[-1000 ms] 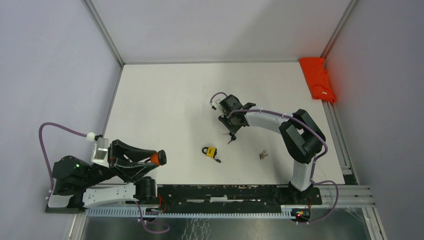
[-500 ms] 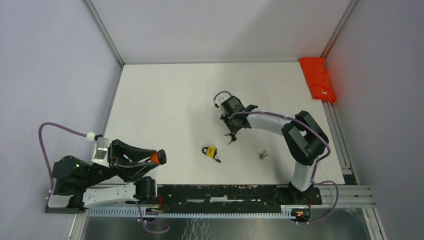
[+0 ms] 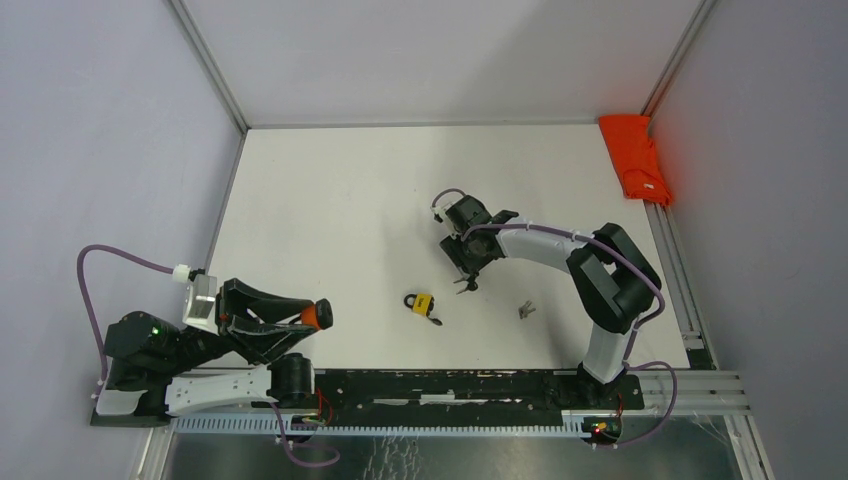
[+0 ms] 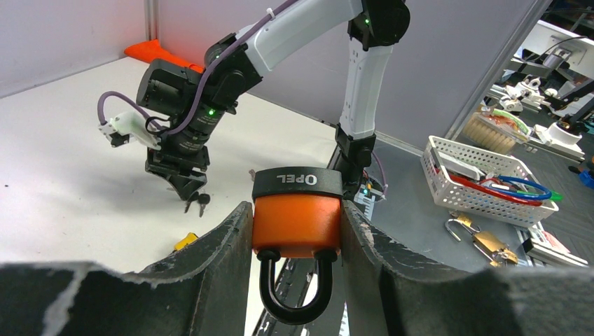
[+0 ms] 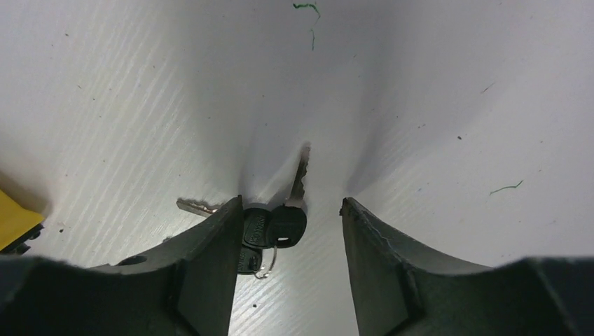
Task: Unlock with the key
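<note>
- Now flat on the table [image 3: 330,220], near its middle: the keys [image 5: 270,231], black heads against one inner finger of the right gripper [image 5: 291,206], one blade pointing away down the gap.
- Fingers spread wide around the bunch, not pinching it.
- Shifted slightly toward the near-right since a second ago, bunch nudged along.
- Likely meaning: a pinch come away empty, so another closing needed before any unlocking.
- Clamped in the left gripper [image 4: 294,210], well apart at the near-left corner: the orange padlock [image 4: 297,231], shackle hanging down, keyhole not in view.
- Right wrist only: heads and ring told apart. From above, a dark head and thin blades by the fingertips.
- Left wrist only: lettering on the padlock's black cap.
- Further out: a yellow padlock [image 3: 423,303] near the bunch, and a small grey object [image 3: 524,310], too small to identify.
</note>
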`<state>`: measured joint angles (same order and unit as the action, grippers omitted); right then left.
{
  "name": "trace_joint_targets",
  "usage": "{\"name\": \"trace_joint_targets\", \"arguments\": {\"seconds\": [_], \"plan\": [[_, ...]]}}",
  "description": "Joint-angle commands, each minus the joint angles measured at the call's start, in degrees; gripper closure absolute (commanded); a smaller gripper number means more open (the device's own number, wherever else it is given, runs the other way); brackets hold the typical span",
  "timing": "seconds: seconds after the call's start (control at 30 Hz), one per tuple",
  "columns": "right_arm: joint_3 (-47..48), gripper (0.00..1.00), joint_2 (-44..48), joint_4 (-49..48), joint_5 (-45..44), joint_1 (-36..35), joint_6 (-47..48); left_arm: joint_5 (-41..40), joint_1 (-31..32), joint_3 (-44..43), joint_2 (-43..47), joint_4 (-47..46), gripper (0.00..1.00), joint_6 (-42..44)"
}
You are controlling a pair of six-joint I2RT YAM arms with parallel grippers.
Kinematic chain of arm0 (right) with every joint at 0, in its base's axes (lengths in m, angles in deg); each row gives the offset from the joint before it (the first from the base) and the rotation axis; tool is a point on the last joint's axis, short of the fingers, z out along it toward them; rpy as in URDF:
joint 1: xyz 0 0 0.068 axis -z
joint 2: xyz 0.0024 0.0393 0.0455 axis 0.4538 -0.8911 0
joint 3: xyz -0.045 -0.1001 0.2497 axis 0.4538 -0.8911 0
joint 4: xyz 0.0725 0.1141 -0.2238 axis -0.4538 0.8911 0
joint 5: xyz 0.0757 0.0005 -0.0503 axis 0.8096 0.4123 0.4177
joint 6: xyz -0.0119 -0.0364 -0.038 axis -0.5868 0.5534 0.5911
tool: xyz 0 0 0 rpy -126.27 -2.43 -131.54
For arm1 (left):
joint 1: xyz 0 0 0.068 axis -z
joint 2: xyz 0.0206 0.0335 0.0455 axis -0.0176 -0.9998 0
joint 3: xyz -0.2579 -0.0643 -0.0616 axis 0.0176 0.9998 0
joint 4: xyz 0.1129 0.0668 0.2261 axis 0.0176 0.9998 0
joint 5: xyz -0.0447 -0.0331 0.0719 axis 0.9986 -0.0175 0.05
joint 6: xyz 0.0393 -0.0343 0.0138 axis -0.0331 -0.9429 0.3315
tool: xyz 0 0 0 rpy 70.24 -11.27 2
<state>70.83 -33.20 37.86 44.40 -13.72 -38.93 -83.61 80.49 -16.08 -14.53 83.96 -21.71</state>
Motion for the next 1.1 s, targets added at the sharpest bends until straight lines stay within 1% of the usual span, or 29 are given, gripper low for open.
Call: {"name": "trace_joint_targets", "arguments": {"seconds": [0.0,0.07,0.1,0.37,0.57,0.7,0.77,0.83,1.0,1.07], "plan": [[-0.69,0.45,2.2,1.73,-0.01,0.13,-0.65,0.25,0.38,-0.64,0.51,-4.12,0.98,-0.58],[-1.12,0.52,1.93,2.01,0.12,0.11,-1.01,0.25,0.32,-0.64,0.51,-4.06,0.98,-0.57],[-1.52,0.54,1.92,2.15,0.32,0.11,-1.22,0.18,0.33,-0.72,0.51,-4.04,0.98,-0.56],[-6.93,0.6,3.15,1.62,-0.59,0.03,-3.82,0.23,0.28,-0.64,0.51,-4.28,0.98,-0.22],[-8.94,0.66,1.78,0.34,0.65,0.07,-4.73,0.25,0.33,-0.9,0.51,-4.3,0.98,-0.1],[-8.8,0.67,1.46,0.18,1.85,0.02,-3.9,0.33,0.31,-0.92,0.47,-4.3,0.98,-0.08],[-8.31,0.72,1.62,0.14,1.81,0.02,-3.47,0.34,0.32,-0.9,0.51,-4.3,0.98,0.04],[-7.63,0.76,1.81,0.48,1.42,0.04,-3.31,0.34,0.3,-0.9,0.51,-4.34,0.98,0.05],[-6.0,0.82,3.12,1.16,0.08,0.02,-2.46,0.18,0.33,-0.91,0.51,-4.17,0.98,-0.07],[-5.06,0.83,3.64,1.25,0.25,0.08,-1.88,0.16,0.38,-0.9,0.51,-4.12,0.98,-0.04]]}}
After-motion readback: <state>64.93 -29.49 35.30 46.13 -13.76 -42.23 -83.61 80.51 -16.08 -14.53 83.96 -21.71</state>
